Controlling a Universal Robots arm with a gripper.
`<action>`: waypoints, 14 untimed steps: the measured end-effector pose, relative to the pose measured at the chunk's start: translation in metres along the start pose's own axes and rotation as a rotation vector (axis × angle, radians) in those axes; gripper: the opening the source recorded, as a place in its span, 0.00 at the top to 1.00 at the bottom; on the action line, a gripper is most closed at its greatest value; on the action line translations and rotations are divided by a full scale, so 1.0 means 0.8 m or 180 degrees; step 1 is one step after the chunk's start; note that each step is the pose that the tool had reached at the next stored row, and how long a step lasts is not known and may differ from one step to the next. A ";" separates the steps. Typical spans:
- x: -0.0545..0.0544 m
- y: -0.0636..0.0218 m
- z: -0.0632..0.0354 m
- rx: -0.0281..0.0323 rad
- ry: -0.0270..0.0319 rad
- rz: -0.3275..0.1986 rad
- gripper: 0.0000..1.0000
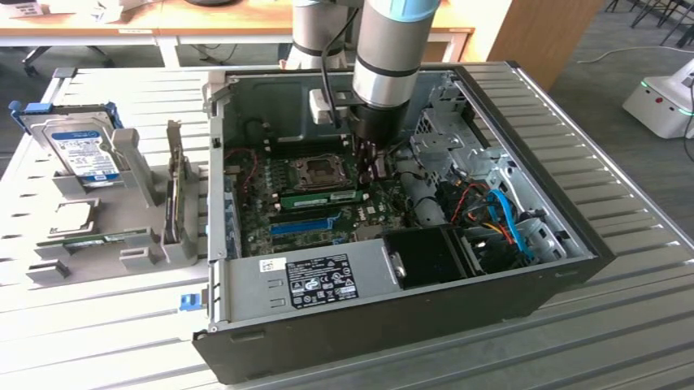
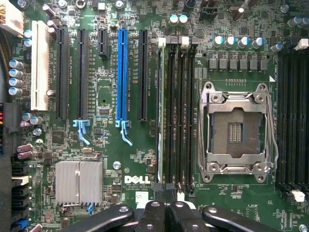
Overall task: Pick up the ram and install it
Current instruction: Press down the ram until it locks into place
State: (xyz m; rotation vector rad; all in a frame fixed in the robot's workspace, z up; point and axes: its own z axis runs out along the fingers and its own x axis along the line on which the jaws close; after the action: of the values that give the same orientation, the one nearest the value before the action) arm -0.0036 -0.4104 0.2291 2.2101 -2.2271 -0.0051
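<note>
Fingers (image 2: 166,215) pressed together at the bottom centre of the wrist view, nothing between them; gripper (image 1: 369,154) sits mid-frame in the exterior view, hanging down inside the open PC case (image 1: 564,268) over the motherboard (image 1: 314,203). The closed tips line up with the bank of black memory slots (image 2: 176,111), centre of the wrist frame, just beside the empty CPU socket (image 2: 236,130). The outermost slot of that bank carries a thin pale-edged strip seen edge-on, which I read as the ram (image 2: 160,111) standing upright in its slot; in the exterior view a green stick (image 1: 323,197) lies across the board just below the socket. Judgement: pick and carry look done, and pinched-shut fingers over the stick make sense as a blunt pusher to seat it, not a grasp. Can't tell whether the end latches have clicked. Blue PCIe slot (image 2: 121,72) and heatsink (image 2: 78,182) are off to the left of the wrist frame, clear of the tool. Outside the case, at the exterior view's left, a grey parts rack (image 1: 119,236) holds the hard drive (image 1: 87,154) upright at upper left and a second green stick (image 1: 103,240) lying low, so spares stay reachable and untouched.
</note>
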 end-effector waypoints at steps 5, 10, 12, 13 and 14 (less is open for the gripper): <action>0.000 0.000 0.001 0.0000 -0.0001 0.0000 0.90; 0.000 0.000 0.002 0.0000 0.0000 0.0000 0.90; 0.000 0.000 0.002 0.0000 0.0000 0.0000 0.90; 0.000 0.000 0.003 0.0001 -0.0001 0.0000 0.90; 0.000 0.000 0.004 0.0001 -0.0002 0.0000 0.90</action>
State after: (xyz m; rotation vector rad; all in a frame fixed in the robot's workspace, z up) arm -0.0035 -0.4103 0.2262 2.2106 -2.2276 -0.0052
